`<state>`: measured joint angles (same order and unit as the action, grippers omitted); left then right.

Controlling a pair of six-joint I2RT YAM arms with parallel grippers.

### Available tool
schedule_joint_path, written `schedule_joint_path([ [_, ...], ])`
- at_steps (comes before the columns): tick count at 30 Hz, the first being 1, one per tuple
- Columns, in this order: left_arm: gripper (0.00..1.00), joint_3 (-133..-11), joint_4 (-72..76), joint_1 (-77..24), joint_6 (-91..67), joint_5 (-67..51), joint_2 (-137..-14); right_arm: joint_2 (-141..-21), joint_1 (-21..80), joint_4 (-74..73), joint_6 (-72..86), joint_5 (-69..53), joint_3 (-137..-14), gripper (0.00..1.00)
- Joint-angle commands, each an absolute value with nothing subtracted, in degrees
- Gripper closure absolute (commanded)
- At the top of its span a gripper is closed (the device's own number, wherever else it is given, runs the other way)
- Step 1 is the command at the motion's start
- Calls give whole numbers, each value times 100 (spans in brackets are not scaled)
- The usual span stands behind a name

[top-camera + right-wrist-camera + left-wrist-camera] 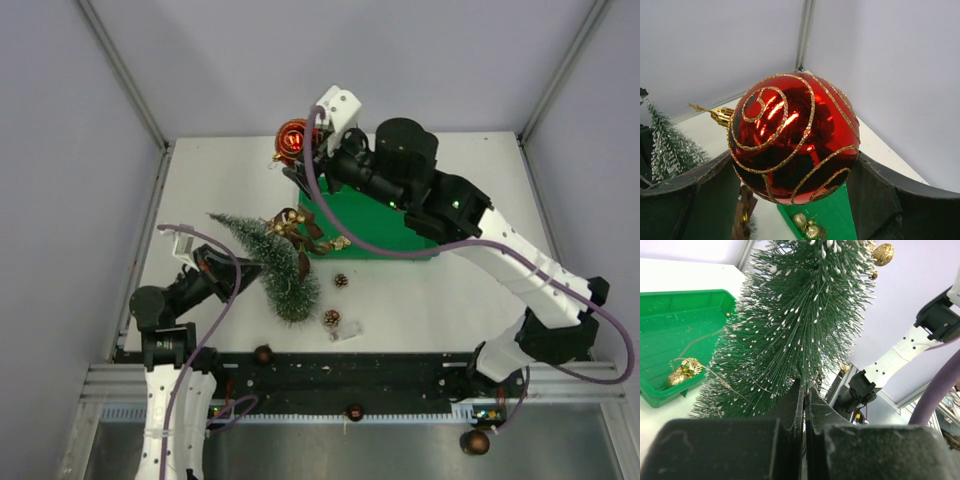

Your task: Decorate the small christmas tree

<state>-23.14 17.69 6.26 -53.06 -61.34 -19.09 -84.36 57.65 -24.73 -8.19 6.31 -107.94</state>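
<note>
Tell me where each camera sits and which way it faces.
Top external: above and behind the bases, looking down on the white table; both arms show.
Left wrist: on the left gripper, facing up the frosted dark green small christmas tree gripped by its shut black fingers.
Right wrist: on the right gripper, facing the shiny red glitter-swirled ball held between its fingers.
Shared: both wrist views catch the flat green plastic tray.

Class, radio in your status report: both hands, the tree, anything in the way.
Left hand shut on small christmas tree, tilted. Right hand shut on red bauble, near green tray. Brown-gold bow against tree; pine cones nearby.
</note>
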Motion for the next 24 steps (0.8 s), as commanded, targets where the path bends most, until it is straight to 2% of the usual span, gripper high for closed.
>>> schedule_joint_path([
  [1, 100, -2531, 2470, 370, -5160, -6143, -2039, -9156, 6047, -3145, -1300, 976, -11898, 50],
  [8, 100, -2505, 2505, 123, -4396, -6924, -2302, -9755, 6056, -3314, -1582, 361, -12595, 50],
  [21, 100, -2944, 2408, -219, -3902, -7628, -3014, -9773, 6073, -2470, -2258, -667, -11980, 53],
  [24, 100, -3023, 2399, -281, -3876, -7769, -3120, -9703, 6064, -2260, -2522, -861, -11664, 57],
])
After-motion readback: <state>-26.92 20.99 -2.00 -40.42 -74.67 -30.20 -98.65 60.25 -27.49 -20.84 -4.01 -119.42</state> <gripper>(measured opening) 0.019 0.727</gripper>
